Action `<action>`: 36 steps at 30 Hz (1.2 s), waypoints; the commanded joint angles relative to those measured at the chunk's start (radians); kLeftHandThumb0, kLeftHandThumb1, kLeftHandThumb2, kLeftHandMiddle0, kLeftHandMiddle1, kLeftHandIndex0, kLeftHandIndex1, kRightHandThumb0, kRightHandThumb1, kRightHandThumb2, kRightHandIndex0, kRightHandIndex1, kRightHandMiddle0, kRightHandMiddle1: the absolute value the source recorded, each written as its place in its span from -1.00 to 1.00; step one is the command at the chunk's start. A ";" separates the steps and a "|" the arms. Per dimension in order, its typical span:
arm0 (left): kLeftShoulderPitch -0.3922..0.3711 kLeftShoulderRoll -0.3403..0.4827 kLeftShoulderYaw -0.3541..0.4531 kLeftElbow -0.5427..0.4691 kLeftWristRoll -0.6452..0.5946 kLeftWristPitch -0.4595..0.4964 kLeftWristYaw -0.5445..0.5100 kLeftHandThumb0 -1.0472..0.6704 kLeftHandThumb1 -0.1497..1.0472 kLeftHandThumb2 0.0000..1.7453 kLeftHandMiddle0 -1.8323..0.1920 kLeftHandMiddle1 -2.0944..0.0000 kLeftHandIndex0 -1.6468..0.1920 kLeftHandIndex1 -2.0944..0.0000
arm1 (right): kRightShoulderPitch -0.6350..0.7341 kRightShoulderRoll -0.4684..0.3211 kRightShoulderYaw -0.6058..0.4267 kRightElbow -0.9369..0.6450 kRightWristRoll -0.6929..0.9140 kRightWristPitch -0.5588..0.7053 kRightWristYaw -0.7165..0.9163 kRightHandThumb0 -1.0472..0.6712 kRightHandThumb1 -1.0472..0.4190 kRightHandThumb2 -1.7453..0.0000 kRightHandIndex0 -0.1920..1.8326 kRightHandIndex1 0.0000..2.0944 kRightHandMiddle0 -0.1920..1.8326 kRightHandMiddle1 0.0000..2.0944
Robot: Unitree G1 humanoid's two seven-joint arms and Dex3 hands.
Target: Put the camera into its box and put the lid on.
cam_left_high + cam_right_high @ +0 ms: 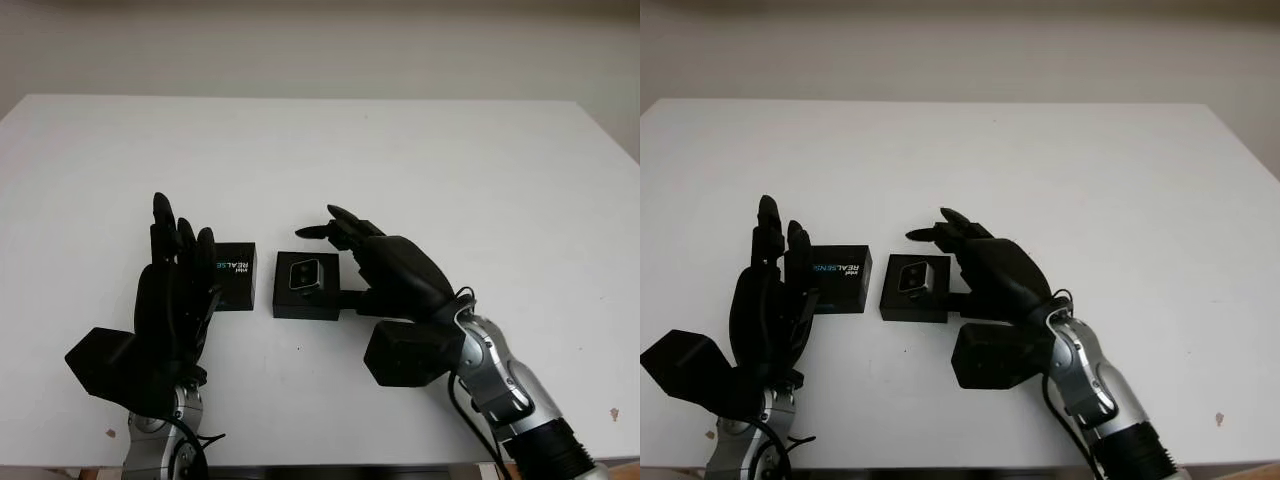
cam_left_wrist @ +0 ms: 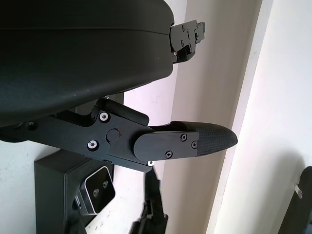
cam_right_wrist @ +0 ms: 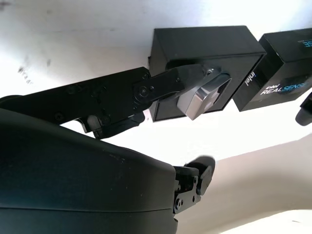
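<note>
White bench (image 1: 420, 150) near its front edge: camera (image 1: 305, 274) seated in box (image 1: 290, 300); rigid light lid (image 1: 235, 276) suits edge grip; left hand (image 1: 180, 280), right hand (image 1: 385, 265) both released.

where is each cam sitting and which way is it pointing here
Left eye and right eye views: on the head, looking forward and down at the table; both arms show.
Left wrist view: beside the left hand, facing the camera in its box.
Right wrist view: beside the right hand, facing the box and lid.
All share the camera.
</note>
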 commanded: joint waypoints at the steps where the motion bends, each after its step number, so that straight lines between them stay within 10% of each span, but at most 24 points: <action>1: -0.008 0.001 0.003 0.001 -0.002 -0.001 0.000 -0.56 1.00 -0.53 1.00 0.99 1.00 0.99 | 0.009 -0.017 -0.007 -0.054 -0.013 0.017 0.016 -0.37 -0.91 0.94 -0.92 -0.99 -0.79 -0.89; 12: -0.015 0.005 0.004 0.003 0.006 -0.001 0.001 -0.56 1.00 -0.52 1.00 0.98 1.00 0.98 | 0.012 -0.082 -0.041 -0.163 0.036 0.009 0.118 -0.58 -0.98 0.92 -0.99 -0.99 -0.97 -0.97; 19: -0.017 0.004 0.003 -0.002 0.014 0.005 0.006 -0.55 1.00 -0.50 1.00 0.97 1.00 0.98 | -0.018 -0.157 -0.013 -0.054 0.030 -0.206 0.086 -0.78 -1.00 0.37 -0.99 -0.99 -0.98 -0.96; 36: -0.009 0.001 0.008 -0.004 0.005 -0.001 0.001 -0.55 1.00 -0.52 1.00 0.97 1.00 0.97 | -0.089 -0.150 0.066 0.142 -0.098 -0.305 -0.005 -0.84 -1.00 0.22 -1.00 -0.97 -0.91 -0.94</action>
